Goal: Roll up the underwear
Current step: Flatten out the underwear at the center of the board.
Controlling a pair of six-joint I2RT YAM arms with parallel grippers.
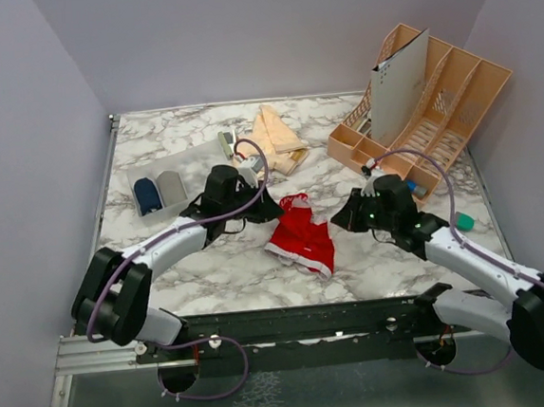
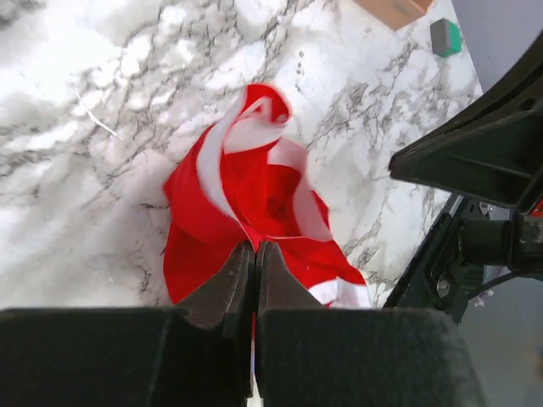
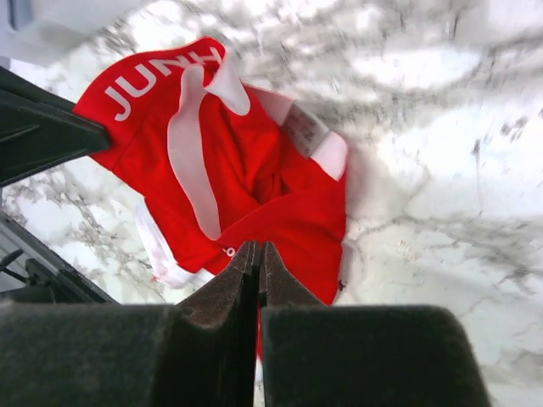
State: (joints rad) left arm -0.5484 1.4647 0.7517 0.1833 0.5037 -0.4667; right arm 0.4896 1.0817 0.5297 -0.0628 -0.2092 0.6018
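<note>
Reaches over the red underwear [image 1: 302, 239], crumpled on the table [image 1: 211, 266], with left gripper [image 2: 254, 246] and right gripper [image 3: 258, 248] both closed above it. Sits apart from peach underwear [image 1: 278, 138] behind, grey tray [image 1: 161, 189] left, wooden rack [image 1: 435, 103] right.

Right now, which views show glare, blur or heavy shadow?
Top external: even light, sharp, only soft shadows. Left wrist: the marble table glares white, and the red underwear looks slightly soft. Right wrist: far marble blurred, the underwear's lettering still legible.
</note>
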